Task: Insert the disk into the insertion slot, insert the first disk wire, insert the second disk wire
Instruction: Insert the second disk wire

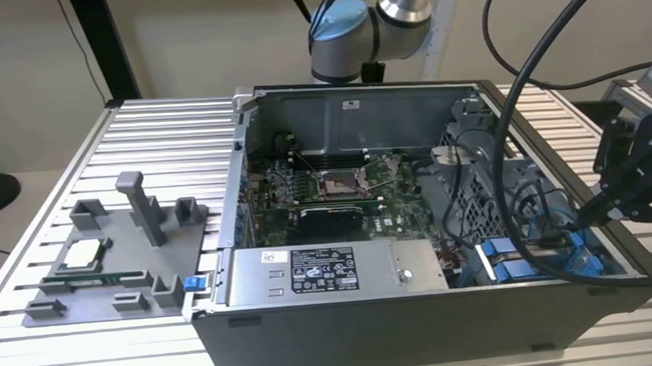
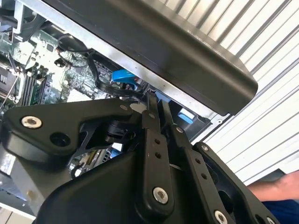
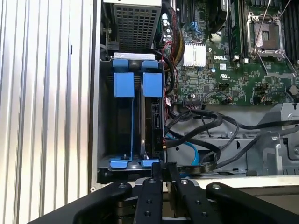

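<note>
Ribbed aluminium tabletop (image 1: 162, 148) carries 1 open computer case (image 1: 418, 330) and, to the exterior view's left, 1 grey fixture tray (image 1: 96, 276).

Inside the case: motherboard (image 1: 326, 191), and a grey power-supply box (image 1: 329, 272) along the near wall.

In the first wrist view, 2 blue carrier frames stand side by side in the drive bay (image 3: 103, 116) at the case corner. The disk (image 3: 156, 122) sits edge-on in its slot under the frame nearer the motherboard. Black cables (image 3: 201, 122) and 1 light-blue cable (image 3: 194, 154) lie just beside the bay.

Gripper (image 3: 163, 166) hangs over the bay's outer rim, in line with the disk. Its 2 fingers (image 2: 150, 126) stand narrow, with a thin gap between them. Whether they pinch anything cannot be told.
</note>
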Robot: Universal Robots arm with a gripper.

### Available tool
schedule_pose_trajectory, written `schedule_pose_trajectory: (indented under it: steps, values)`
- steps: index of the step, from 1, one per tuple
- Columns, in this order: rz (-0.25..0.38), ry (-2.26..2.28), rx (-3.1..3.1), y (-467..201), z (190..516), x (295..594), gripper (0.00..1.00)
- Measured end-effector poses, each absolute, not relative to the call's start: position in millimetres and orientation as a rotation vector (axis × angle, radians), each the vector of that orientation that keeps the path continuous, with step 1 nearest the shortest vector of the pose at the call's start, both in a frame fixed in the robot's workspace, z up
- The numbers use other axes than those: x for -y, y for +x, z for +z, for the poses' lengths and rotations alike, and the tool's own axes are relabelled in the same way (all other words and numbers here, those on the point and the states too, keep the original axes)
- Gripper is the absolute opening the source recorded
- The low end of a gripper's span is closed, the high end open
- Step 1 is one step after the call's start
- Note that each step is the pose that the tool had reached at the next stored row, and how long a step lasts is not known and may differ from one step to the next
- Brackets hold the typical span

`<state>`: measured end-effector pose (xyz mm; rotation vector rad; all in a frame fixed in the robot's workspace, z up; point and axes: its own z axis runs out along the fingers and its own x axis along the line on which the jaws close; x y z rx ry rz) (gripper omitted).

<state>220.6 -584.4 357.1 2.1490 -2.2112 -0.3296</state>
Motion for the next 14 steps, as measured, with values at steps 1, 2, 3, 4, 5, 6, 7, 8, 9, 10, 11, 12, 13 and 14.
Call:
schedule_pose_trajectory:
  steps: [1,2,3,4,5,6,7,8,9,10,11,12,13,14]
  values:
    - [-0.33,2.149,2.211,221,357,584,0.0]
    - [-0.331,2.15,2.211,220,357,584,0.0]
    - [-0.332,2.15,2.212,220,358,585,0.0]
    - [-0.333,2.15,2.212,219,359,584,0.0]
    - [-0.335,2.15,2.213,218,361,584,0.0]
    - [-0.338,2.15,2.214,217,363,584,0.0]
    - [-0.342,2.151,2.217,216,365,584,0.0]
    - [-0.348,2.152,2.22,214,368,584,0.0]
    - [-0.353,2.152,2.223,213,371,584,0.0]
    - [-0.359,2.152,2.227,211,373,584,0.0]
    - [-0.365,2.153,2.231,210,376,584,0.0]
    - [-0.371,2.153,2.235,209,379,584,0.0]
    - [-0.378,2.153,2.239,208,381,584,0.0]
    - [-0.384,2.154,2.243,207,383,584,0.0]
